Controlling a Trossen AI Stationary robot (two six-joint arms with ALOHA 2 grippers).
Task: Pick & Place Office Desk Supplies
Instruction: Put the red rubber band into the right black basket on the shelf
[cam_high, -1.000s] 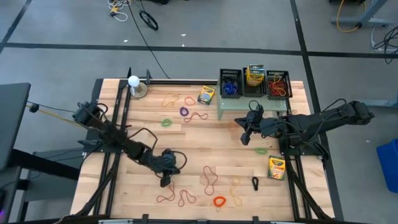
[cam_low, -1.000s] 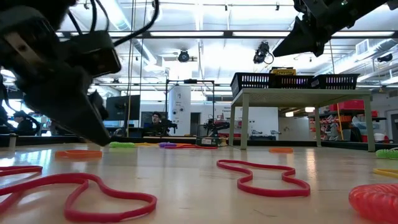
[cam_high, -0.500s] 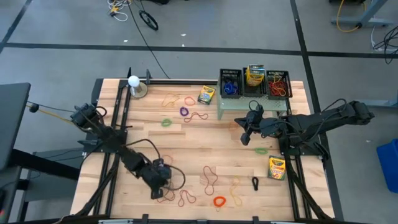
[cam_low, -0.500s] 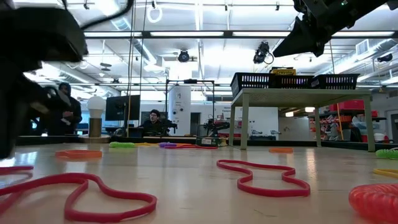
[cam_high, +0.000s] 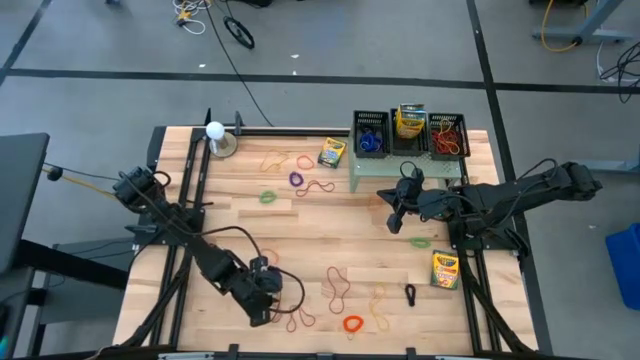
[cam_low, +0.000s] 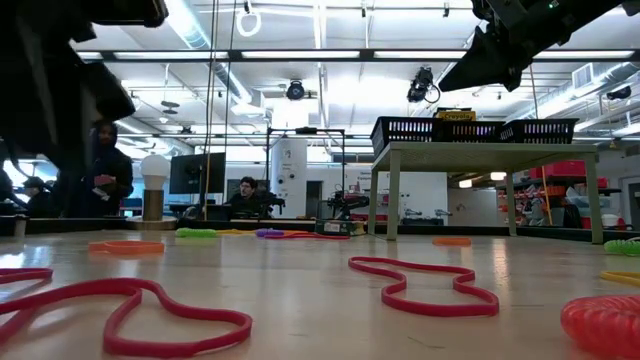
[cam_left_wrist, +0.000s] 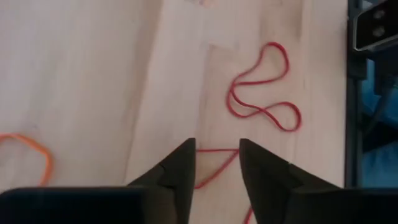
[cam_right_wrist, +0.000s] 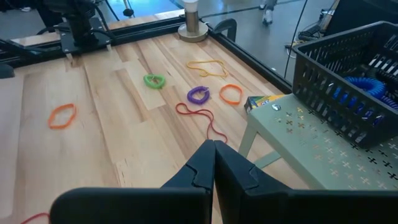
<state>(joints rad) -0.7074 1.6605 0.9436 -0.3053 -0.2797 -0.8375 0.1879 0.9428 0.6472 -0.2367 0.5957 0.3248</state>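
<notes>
left fingers (cam_left_wrist: 214, 163) just parted, now open low over desk (cam_high: 300, 235); red rubber band (cam_left_wrist: 219, 163) strand between tips, ungripped. grasp next likely. right fingers (cam_right_wrist: 213, 163) closed, empty, near stand (cam_right_wrist: 311, 146).

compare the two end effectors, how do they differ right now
The left end effector has its fingers apart, pointed down at a red rubber band near the table's front edge. The right end effector is shut and empty, hovering beside the pale green stand. Both are dark two-finger end effectors, and neither holds anything.
</notes>
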